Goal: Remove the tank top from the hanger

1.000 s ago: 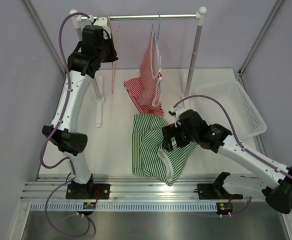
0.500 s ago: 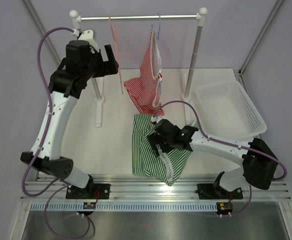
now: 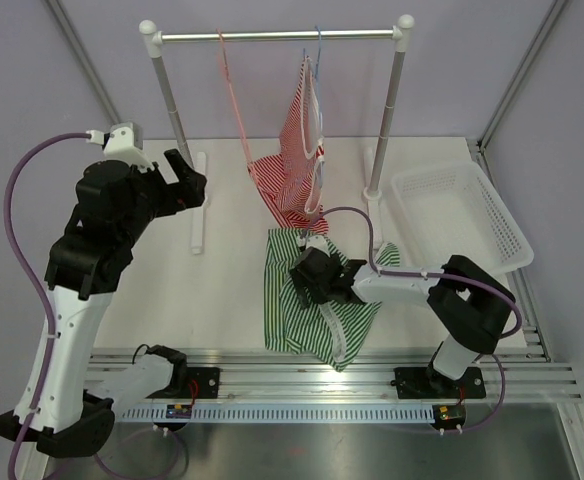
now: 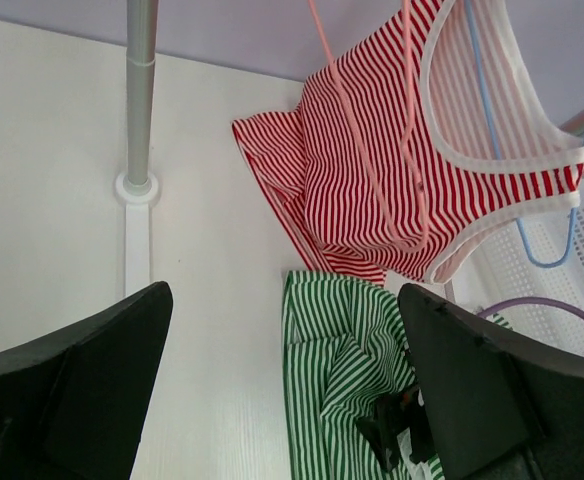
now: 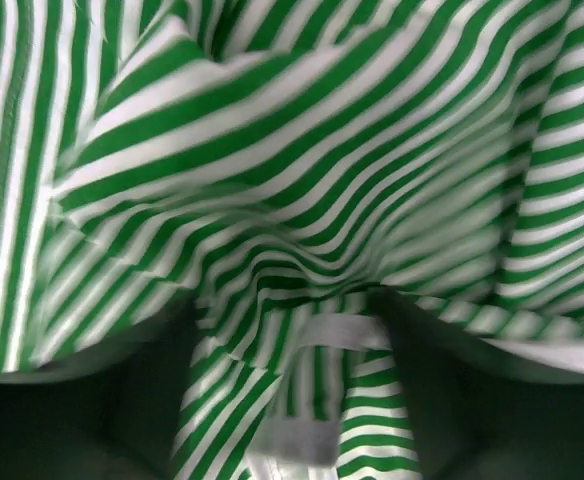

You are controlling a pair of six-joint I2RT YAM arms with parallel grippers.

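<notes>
Draws the left gripper point(image 3: 187, 178) off the rail point(image 3: 272, 35) to mid-left frame, spread wide and empty, and buries the right gripper point(image 3: 307, 278), grip impossible to tell, in the green tank top point(image 3: 287, 312) heaped mid-frame on the counter point(image 3: 227, 285), apparently freed from the bare pink hanger point(image 3: 234, 100), just beneath the dangling red tank top point(image 3: 297, 170).

Shows a red-striped tank top point(image 3: 297, 140) hanging from a blue hanger point(image 3: 318, 55) on the rail point(image 3: 272, 35) at upper centre, with a pink hanger point(image 3: 234, 95) just left of it. Finds the right gripper point(image 3: 304, 280) down on a green-striped tank top point(image 3: 282, 300) lying at centre frame. Keeps the left gripper point(image 3: 184, 178), fingers spread, at mid-left, apart from both garments.
</notes>
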